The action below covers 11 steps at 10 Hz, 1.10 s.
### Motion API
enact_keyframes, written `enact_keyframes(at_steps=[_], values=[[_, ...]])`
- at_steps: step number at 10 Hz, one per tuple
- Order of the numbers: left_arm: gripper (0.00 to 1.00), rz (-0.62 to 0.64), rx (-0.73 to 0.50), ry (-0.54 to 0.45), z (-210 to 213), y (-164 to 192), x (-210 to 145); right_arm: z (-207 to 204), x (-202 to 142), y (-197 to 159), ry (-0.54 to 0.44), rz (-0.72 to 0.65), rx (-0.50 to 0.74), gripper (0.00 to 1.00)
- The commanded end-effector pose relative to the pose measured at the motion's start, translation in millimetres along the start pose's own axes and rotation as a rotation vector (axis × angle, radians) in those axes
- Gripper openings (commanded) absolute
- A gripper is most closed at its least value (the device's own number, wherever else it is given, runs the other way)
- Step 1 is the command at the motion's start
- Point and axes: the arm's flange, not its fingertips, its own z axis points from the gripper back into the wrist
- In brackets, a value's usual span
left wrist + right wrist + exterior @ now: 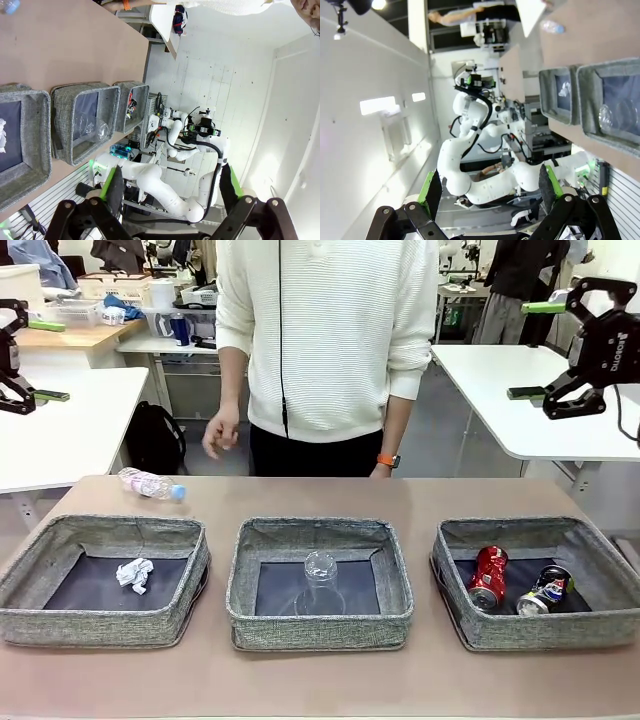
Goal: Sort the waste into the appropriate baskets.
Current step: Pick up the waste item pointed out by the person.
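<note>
Three grey baskets in a row on the counter (320,680). Left basket (100,625): crumpled paper ball (134,574). Middle basket (320,630): clear plastic cup (319,583), standing upside down. Right basket (540,630): red can (488,578) beside dark blue can (545,591). Bottle (151,484) lies on the counter behind the left basket. Left gripper (170,192) and right gripper (532,350) raised clear of the counter, fingers spread, holding nothing. Person's hand (221,432) hangs at the far edge
</note>
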Motion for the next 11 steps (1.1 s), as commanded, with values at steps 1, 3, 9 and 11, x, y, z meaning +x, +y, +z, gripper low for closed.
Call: enact_keyframes(at_steps=[1, 3, 9, 11], values=[[1.0, -0.275, 0.004, -0.195, 5, -17, -10, 0, -1, 1, 0.007, -0.004, -0.007, 1.0], [1.0, -0.677, 0.277, -0.194, -34, -23, 16, 0, -1, 1, 0.007, -0.004, -0.007, 1.0], [1.0, -1.04, 1.092, -0.061, -84, 30, 52, 0, -1, 1, 0.007, -0.004, -0.007, 1.0], [1.0, -0.911, 1.143, -0.119, -91, 46, 60, 0, -1, 1, 0.007, -0.004, -0.007, 1.0]])
